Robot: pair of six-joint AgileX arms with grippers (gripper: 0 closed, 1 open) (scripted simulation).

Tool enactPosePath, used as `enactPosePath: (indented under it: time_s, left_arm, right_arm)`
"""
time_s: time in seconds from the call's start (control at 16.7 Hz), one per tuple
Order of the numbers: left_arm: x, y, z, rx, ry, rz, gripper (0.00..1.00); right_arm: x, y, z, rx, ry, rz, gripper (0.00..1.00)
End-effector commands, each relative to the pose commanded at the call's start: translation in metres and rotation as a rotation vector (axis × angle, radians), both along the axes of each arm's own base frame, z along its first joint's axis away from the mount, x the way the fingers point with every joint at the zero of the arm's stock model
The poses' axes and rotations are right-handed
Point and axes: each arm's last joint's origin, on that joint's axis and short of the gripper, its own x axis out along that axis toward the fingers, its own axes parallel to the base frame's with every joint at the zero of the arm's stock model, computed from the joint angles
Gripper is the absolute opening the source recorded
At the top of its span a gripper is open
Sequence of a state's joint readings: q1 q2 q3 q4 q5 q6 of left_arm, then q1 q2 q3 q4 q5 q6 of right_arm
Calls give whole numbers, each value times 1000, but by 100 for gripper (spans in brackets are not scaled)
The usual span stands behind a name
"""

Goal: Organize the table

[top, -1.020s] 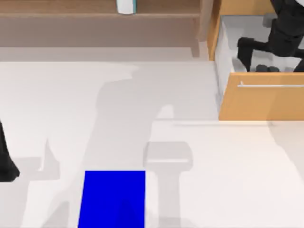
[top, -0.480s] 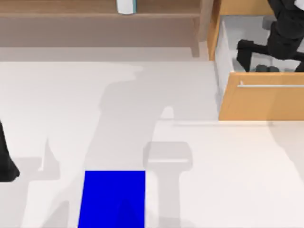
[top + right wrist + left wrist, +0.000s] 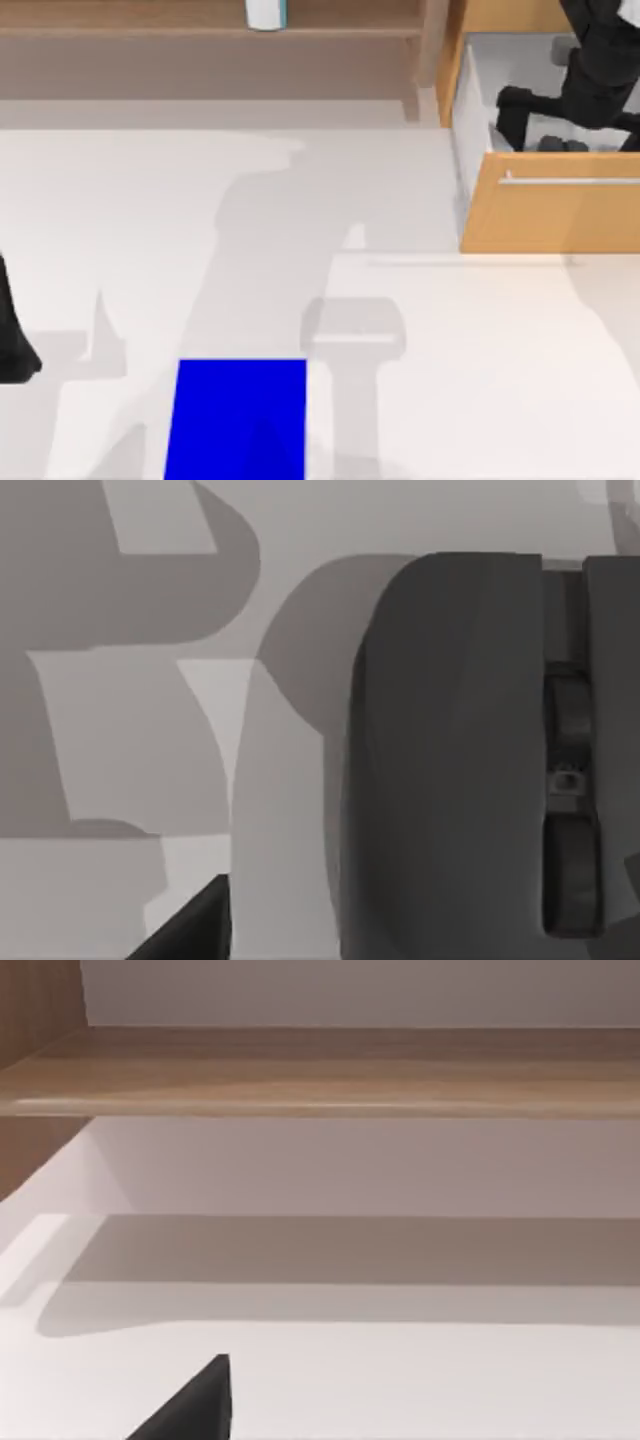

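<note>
Two AgileX arms at one broad, matte white table [image 3: 480, 380].

1. Left gripper [image 3: 12, 345]: parked at the table's left edge, over bare white surface. Whether it is spread or closed cannot be told. Its wrist view looks across the tabletop to a long light-wood shelf board [image 3: 320, 1070].
2. Right gripper [image 3: 560, 135]: lowered into the pulled-out drawer of the light-wood cabinet [image 3: 550, 215] with a silver bar handle [image 3: 570, 180], at the table's far right corner. Whether it is spread or closed cannot be told.
3. Dark grey computer mouse with a scroll wheel [image 3: 450, 760]: lying on the pale grey drawer floor, close beneath the right wrist camera. Contact with the gripper cannot be judged.
4. Small bright blue rectangular mat [image 3: 240, 420]: flat at the table's near edge, left of centre, nothing on it.
5. White cylindrical container with a blue side [image 3: 266, 12]: upright on the wooden shelf along the table's far edge.
</note>
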State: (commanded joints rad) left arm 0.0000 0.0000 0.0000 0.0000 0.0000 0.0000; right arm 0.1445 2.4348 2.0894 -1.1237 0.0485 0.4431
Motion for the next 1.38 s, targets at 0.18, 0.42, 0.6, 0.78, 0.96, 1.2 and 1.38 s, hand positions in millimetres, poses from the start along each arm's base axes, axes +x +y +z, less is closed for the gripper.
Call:
enactPosePath:
  time_s: [0.18, 0.42, 0.6, 0.78, 0.96, 1.2, 1.38]
  left_arm:
    - [0, 0, 0, 0, 0, 0, 100]
    - [0, 0, 0, 0, 0, 0, 100]
    - [0, 0, 0, 0, 0, 0, 100]
    - [0, 0, 0, 0, 0, 0, 100]
    - [0, 0, 0, 0, 0, 0, 100]
    - [0, 0, 0, 0, 0, 0, 100]
    - [0, 0, 0, 0, 0, 0, 100]
  right_arm:
    - [3, 0, -12, 1, 1, 1, 100]
    - [3, 0, -15, 0, 6, 0, 100]
    - [3, 0, -15, 0, 6, 0, 85]
    - [3, 0, -15, 0, 6, 0, 62]
    - [3, 0, -15, 0, 6, 0, 40]
    - [3, 0, -15, 0, 6, 0, 10]
    - [3, 0, -15, 0, 6, 0, 0]
